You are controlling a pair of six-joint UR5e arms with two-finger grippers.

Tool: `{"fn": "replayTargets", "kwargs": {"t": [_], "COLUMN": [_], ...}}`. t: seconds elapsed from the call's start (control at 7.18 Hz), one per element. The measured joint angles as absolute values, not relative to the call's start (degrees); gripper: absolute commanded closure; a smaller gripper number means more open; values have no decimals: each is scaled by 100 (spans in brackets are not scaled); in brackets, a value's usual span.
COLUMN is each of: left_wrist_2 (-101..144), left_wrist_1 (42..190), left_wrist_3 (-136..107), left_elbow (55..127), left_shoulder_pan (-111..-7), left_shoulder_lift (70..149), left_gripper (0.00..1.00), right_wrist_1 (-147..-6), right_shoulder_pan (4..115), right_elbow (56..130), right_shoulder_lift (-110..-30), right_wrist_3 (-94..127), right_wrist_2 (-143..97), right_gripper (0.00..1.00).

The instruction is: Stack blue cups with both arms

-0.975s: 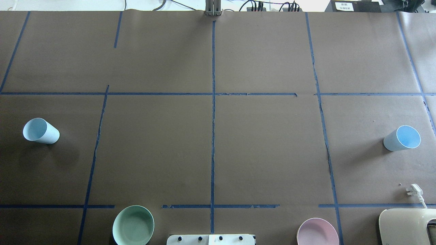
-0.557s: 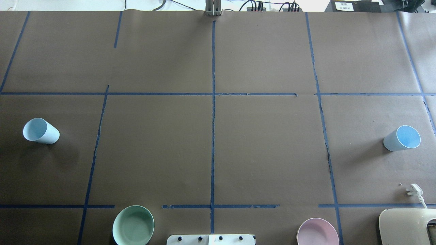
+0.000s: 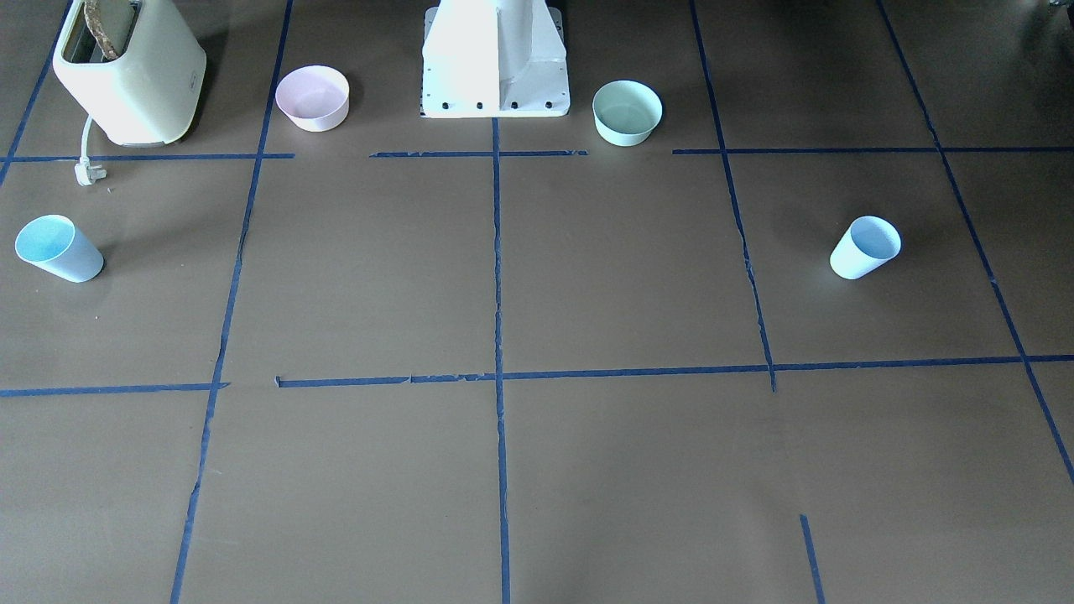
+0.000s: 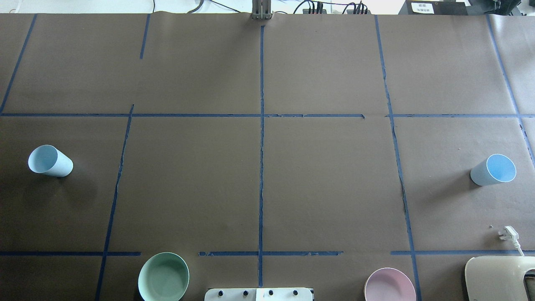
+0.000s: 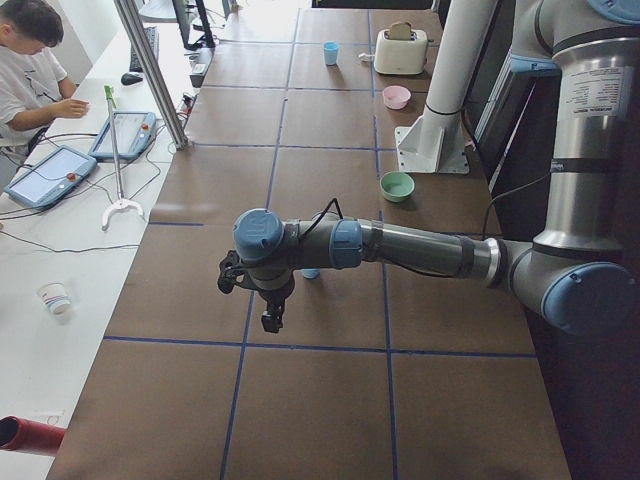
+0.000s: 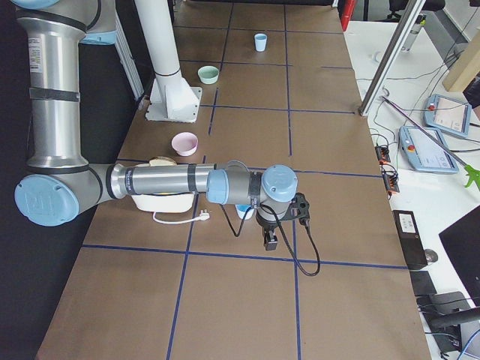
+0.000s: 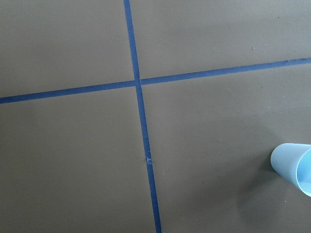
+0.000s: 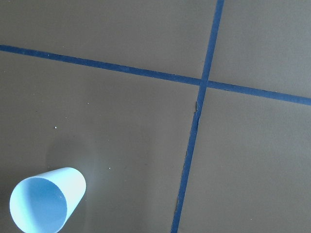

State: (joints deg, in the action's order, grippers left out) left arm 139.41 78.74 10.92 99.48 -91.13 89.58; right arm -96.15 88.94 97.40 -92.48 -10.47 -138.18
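Note:
Two pale blue cups stand upright and far apart on the brown table. One cup (image 4: 50, 161) is at the left edge, also seen in the front view (image 3: 864, 247) and the left wrist view (image 7: 294, 167). The other cup (image 4: 493, 169) is at the right edge, also seen in the front view (image 3: 57, 247) and the right wrist view (image 8: 46, 201). My left gripper (image 5: 270, 320) hangs above the table beside the left cup. My right gripper (image 6: 270, 241) hangs beside the right cup. Both grippers show only in the side views, so I cannot tell whether they are open or shut.
A mint-green bowl (image 4: 163, 276) and a pink bowl (image 4: 389, 285) flank the white pedestal (image 3: 495, 59). A cream toaster (image 3: 130, 71) with its loose plug (image 4: 508, 234) stands near the right cup. An operator (image 5: 30, 60) sits beyond the table's far side.

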Motion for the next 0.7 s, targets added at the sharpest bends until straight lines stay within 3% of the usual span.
{"fn": "replayTargets", "kwargs": {"t": [0.7], "left_wrist_2": [13862], "left_wrist_1": [8086], "left_wrist_3": [493], "left_elbow": [10098], "left_shoulder_pan": [-8688], "left_shoulder_lift": [8934], "left_gripper": [0], "right_wrist_1": [-9613], "right_shoulder_pan": [8893], "right_elbow": [9753], "right_shoulder_lift": [-9275], "right_wrist_3": [-1030], "right_wrist_2": [-13847], "right_gripper": [0]}}
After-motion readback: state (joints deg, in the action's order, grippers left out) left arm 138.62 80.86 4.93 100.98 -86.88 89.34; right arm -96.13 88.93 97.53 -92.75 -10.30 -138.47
